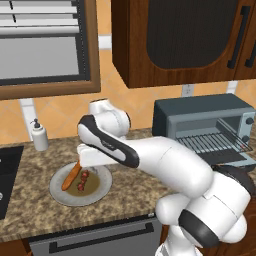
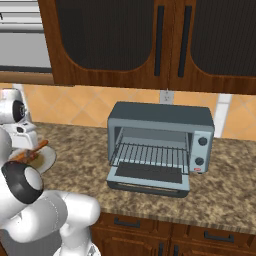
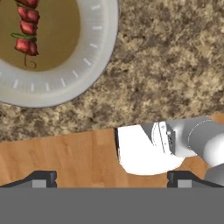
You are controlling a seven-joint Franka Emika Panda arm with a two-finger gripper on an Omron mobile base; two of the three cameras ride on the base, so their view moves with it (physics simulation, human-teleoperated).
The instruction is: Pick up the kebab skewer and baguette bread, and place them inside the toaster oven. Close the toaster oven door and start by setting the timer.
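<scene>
Fingers spread wide, gripping nothing, above the counter just beside the plate holding the kebab skewer.

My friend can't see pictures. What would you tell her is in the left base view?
A white robot arm reaches left over a grey plate on a speckled counter, its hand above the plate. The plate holds the baguette bread and the kebab skewer. At right, the toaster oven stands with its door dropped open.

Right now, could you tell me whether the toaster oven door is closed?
No, the toaster oven door is dropped open flat in front of the toaster oven, leaving the wire rack exposed.
</scene>
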